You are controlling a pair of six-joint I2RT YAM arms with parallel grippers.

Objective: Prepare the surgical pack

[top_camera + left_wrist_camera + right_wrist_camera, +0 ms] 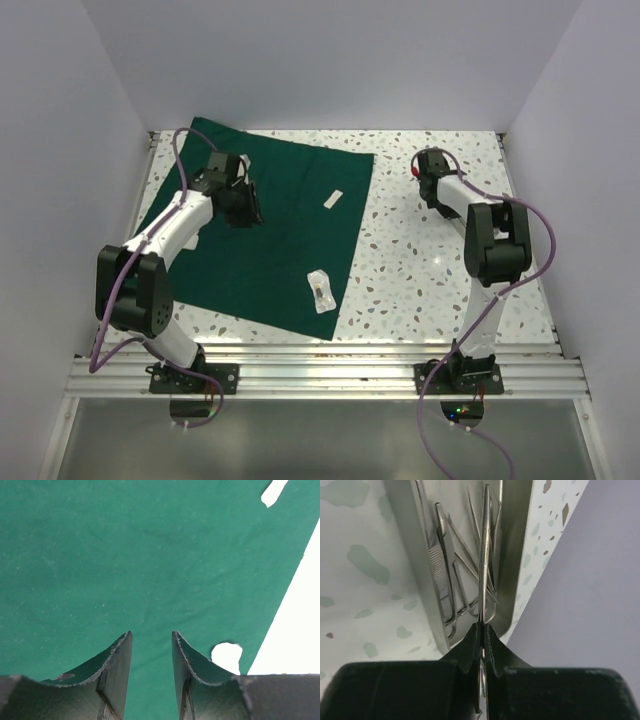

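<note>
My right gripper (481,630) has its two dark fingers pinched together on a thin steel instrument (484,555), seen edge-on, reaching out over a metal tray (517,540) of other steel instruments (442,575) on the speckled table (365,555) beside a wall (590,580).

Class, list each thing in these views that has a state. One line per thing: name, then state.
surgical pack: unfolded, spread flat on the table.
left gripper: open, over the pack, holding nothing.
right gripper: shut on a thin steel instrument.
metal tray: holding other steel instruments.
white strip: lying flat on the pack.
small packet: lying on the pack, near its right edge.
</note>
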